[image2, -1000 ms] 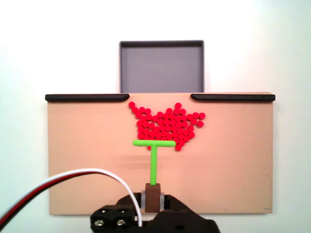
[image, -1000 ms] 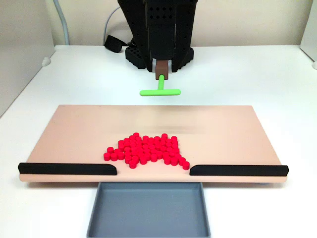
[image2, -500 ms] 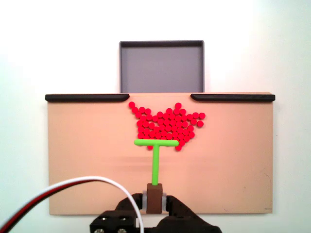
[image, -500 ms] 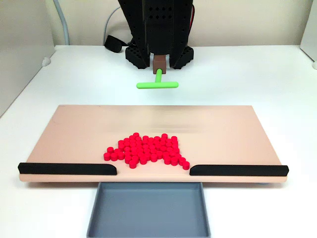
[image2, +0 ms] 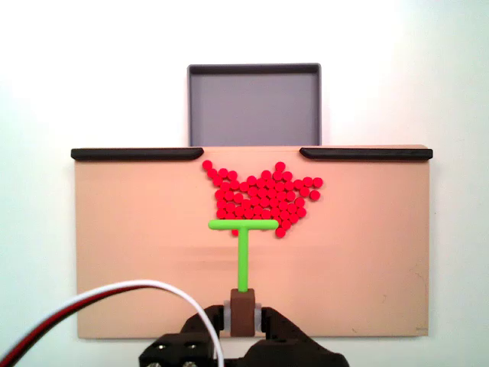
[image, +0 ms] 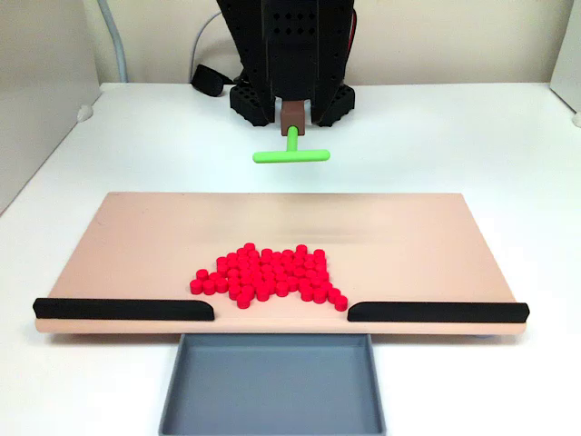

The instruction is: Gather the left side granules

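Now the gripper (image2: pixel 242 315) has its fingers closed on the brown block at the base of the green pusher (image: pixel 291 154), holding it in the air over the far part of the tan board (image: pixel 136 236), while the red granules (image: pixel 268 274) sit clustered mid-board near the gap between the two black strips (image: pixel 123 309).

Bright red granules (image: pixel 265 275) lie on a pale peach board (image: pixel 136 236) edged by two black strips (image: pixel 123 310). The T-shaped pusher (image: pixel 291 154) is lime green on a brown stub; the tray (image: pixel 272 386) is slate grey, the table (image: pixel 472 136) white, and the arm (image: pixel 290 45) black.
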{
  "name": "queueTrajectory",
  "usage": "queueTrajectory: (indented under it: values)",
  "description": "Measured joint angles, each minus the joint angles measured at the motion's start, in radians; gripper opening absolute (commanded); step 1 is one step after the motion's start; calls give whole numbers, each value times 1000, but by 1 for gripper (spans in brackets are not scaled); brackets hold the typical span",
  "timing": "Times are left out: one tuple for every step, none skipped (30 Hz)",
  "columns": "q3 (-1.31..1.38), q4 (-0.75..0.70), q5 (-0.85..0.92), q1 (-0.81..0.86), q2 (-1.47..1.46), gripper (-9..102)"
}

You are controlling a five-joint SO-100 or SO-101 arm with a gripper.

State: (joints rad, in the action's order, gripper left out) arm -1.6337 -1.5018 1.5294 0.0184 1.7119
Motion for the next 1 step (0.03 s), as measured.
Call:
queueTrajectory:
  values:
    - [0,0,3,0,0,0]
